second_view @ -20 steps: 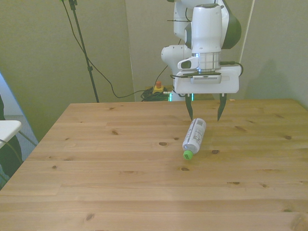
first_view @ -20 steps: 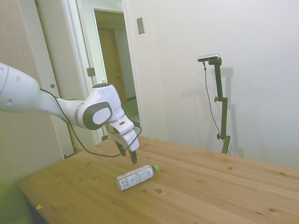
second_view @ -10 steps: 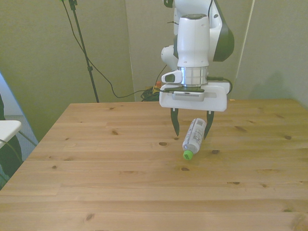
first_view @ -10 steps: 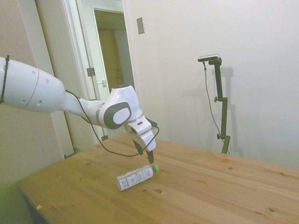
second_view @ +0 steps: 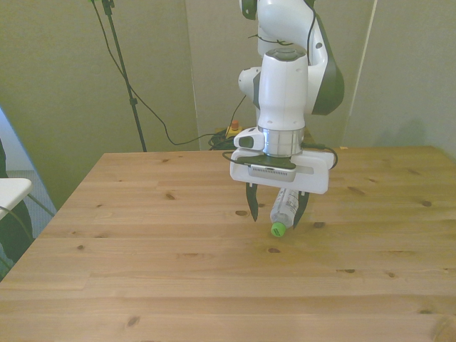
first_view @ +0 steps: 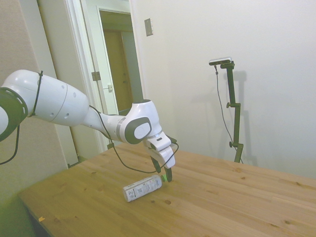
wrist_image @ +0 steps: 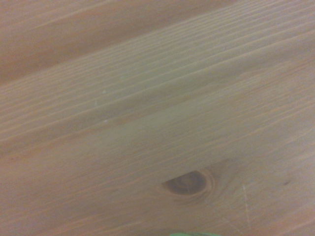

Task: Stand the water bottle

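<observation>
Your water bottle [second_view: 283,211] lies on its side on the wooden surface [second_view: 142,271], green cap [second_view: 278,229] toward the camera in the front view, with the gripper [second_view: 276,214] low over its neck, jaws apart and straddling it without clamping.

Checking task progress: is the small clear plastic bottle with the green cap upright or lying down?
Lying down: the clear green-capped bottle rests on its side on the wooden table, with the open tool straddling its neck.
</observation>
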{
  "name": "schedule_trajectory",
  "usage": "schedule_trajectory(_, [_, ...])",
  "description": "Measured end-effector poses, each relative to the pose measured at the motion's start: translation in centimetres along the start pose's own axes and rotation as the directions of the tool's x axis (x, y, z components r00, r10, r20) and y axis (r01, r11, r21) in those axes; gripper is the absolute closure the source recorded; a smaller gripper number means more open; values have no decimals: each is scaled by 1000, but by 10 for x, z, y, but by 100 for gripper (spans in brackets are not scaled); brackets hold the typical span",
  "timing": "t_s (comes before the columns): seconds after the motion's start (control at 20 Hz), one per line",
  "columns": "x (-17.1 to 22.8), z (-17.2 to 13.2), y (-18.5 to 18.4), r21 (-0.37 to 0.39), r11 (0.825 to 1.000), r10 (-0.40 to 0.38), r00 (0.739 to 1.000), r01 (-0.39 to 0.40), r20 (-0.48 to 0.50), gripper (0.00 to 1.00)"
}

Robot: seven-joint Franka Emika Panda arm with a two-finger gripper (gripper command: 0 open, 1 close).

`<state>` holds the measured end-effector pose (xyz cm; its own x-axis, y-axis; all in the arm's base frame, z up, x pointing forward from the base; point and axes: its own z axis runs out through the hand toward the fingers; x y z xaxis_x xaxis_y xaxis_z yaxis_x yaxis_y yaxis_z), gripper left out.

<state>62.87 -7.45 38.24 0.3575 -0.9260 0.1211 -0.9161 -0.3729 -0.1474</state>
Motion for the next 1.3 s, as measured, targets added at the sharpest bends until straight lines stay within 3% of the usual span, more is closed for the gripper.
schedule_trajectory(0.25, [-2,17,-2,-29,1000,-9,1000,8,-6,0])
schedule_trajectory(0.3, [-1,19,-3,-33,999,-11,1000,11,-10,100])
schedule_trajectory(1.3, [-6,29,-3,-57,998,-21,1000,20,-1,100])
